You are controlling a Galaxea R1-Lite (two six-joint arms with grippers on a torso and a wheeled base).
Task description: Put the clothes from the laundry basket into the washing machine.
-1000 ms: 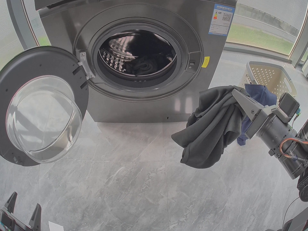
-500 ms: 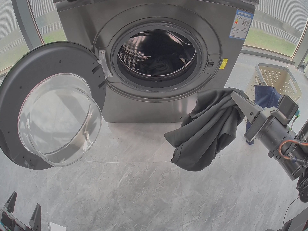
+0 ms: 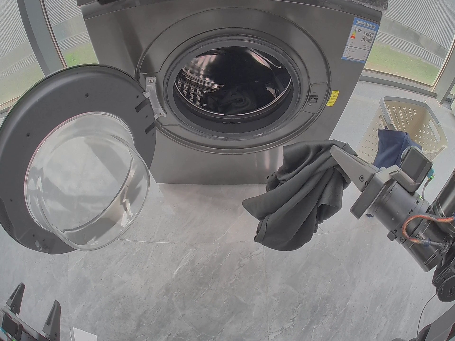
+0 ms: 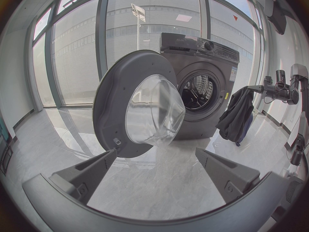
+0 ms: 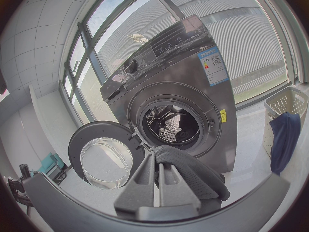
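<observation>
The right gripper (image 3: 335,151) is pinching a dark grey garment (image 3: 296,195), jaws shut tight on a bunched fold at its upper edge, while the rest is hanging slack below the jaws, clear of the floor (image 3: 189,271). The cloth is looking soft, light and limp, so it is probably going to sag and swing, and a trailing hem could snag the rim; a gathered fold seems the right hold. The drum opening (image 3: 232,88) of the washing machine (image 3: 284,20) is lying ahead of the jaws, its door (image 3: 71,95) swung wide. A blue garment (image 3: 393,145) is draping over the laundry basket (image 3: 419,114) rim, right of the jaws. The left gripper (image 4: 156,152) is resting with jaws wide apart, empty.
</observation>
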